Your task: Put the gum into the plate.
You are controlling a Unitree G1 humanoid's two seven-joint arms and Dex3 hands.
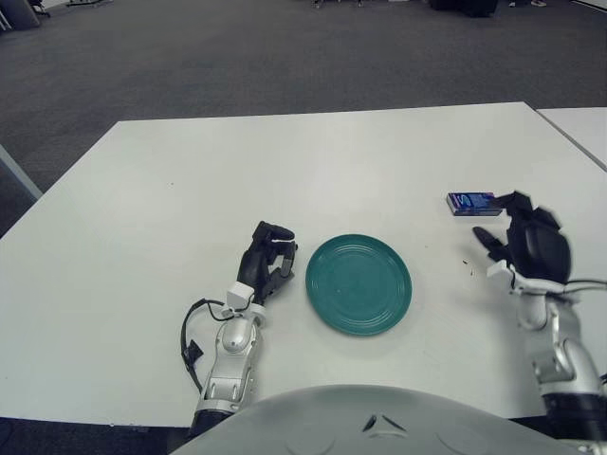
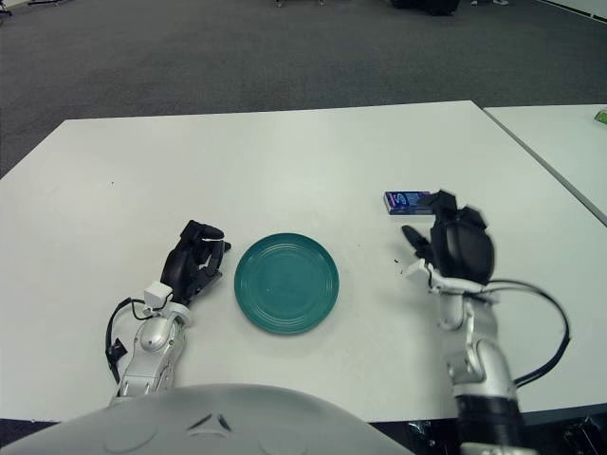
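The gum (image 1: 471, 202), a small flat blue rectangular packet, is lying on the smooth white table (image 1: 190, 180) right of its middle. The right hand (image 1: 529, 245) is showing just beside it on the near side, black fingers spread and grasping nothing. The round teal plate (image 1: 358, 283), ringed with faint concentric ridges, is sitting near the front edge. The left hand (image 1: 265, 261) is showing just left of it, fingers curled, gripping nothing. Only the right eye view is showing a green scrap (image 2: 600, 117) on the neighbouring table (image 2: 560, 142).
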